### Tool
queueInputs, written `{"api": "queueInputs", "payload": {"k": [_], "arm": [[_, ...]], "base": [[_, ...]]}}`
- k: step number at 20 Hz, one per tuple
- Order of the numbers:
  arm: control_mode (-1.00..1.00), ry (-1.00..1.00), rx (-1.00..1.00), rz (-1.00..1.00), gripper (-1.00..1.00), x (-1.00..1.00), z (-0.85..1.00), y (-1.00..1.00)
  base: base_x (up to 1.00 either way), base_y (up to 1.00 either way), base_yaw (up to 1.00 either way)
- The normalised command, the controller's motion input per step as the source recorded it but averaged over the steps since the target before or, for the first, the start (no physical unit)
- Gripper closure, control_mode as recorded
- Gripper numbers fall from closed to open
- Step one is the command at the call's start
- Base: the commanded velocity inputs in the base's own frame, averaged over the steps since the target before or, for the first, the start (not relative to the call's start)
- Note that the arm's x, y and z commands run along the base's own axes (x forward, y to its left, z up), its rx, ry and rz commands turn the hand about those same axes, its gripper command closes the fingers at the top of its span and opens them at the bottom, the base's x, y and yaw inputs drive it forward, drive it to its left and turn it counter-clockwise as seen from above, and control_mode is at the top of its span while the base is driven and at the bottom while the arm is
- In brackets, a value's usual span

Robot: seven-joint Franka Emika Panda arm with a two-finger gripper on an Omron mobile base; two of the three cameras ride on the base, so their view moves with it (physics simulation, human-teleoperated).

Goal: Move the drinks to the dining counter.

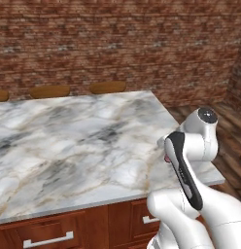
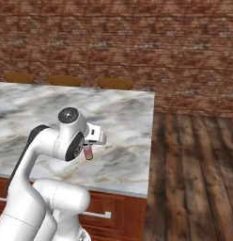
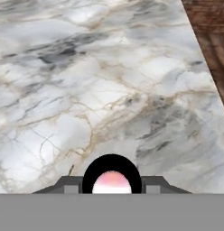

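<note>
Held between the fingers (image 3: 112,186) – a pink bottle (image 2: 88,153), black cap (image 3: 112,163) toward the hand camera, closed on from both sides. In the right base view, hanging upright under the white hand, low over the marble bench (image 2: 128,117), near its front right corner – touching the top or just above, cannot tell. In the left base view, only a sliver of pink beside the arm's dark elbow. Round wooden stools (image 1: 108,87) along the far edge, brick wall (image 1: 117,44) behind, wood floor (image 2: 193,164) to the right. Reddish drawers (image 1: 44,233) with silver handles below.
</note>
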Motion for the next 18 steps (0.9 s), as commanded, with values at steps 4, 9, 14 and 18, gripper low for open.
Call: {"api": "queueInputs", "payload": {"k": [4, 9, 14, 18], "arm": [[-1.0, 0.0, 0.0, 0.0, 1.0, 0.18, -0.19, 0.0], [-1.0, 0.0, 0.0, 0.0, 1.0, 0.19, -0.18, 0.0], [-1.0, 0.0, 0.0, 0.0, 1.0, 0.17, -0.18, 0.0], [-1.0, 0.0, 0.0, 0.0, 1.0, 0.16, -0.18, 0.0]], "base": [[0.0, 0.0, 0.0], [0.0, 0.0, 0.0], [0.0, 0.0, 0.0], [0.0, 0.0, 0.0]]}}
